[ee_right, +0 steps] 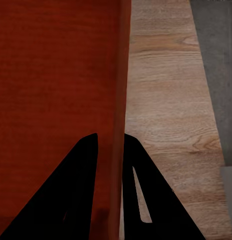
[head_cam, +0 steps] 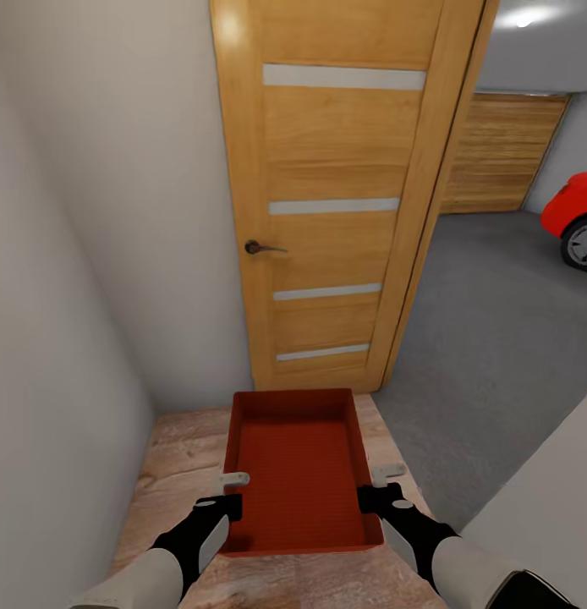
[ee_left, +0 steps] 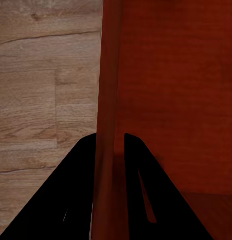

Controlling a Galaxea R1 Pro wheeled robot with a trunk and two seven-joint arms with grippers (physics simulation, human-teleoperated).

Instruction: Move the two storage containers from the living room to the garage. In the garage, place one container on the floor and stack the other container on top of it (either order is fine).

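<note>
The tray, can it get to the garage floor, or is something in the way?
The wooden door stands straight ahead of the tray, which both grippers hold. The doorway to its right is open onto the grey floor. The red car is parked far off.

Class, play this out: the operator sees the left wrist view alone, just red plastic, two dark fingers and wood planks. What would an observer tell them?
Operator: Am I holding this tray alone?
Observer: No. The right gripper pinches the storage container on its opposite wall.
Operator: What's ahead?
Observer: A wooden door stands open, straight in front.
Operator: Is the garage close?
Observer: Yes; grey concrete floor begins right of the door, with a red car beyond.
</note>
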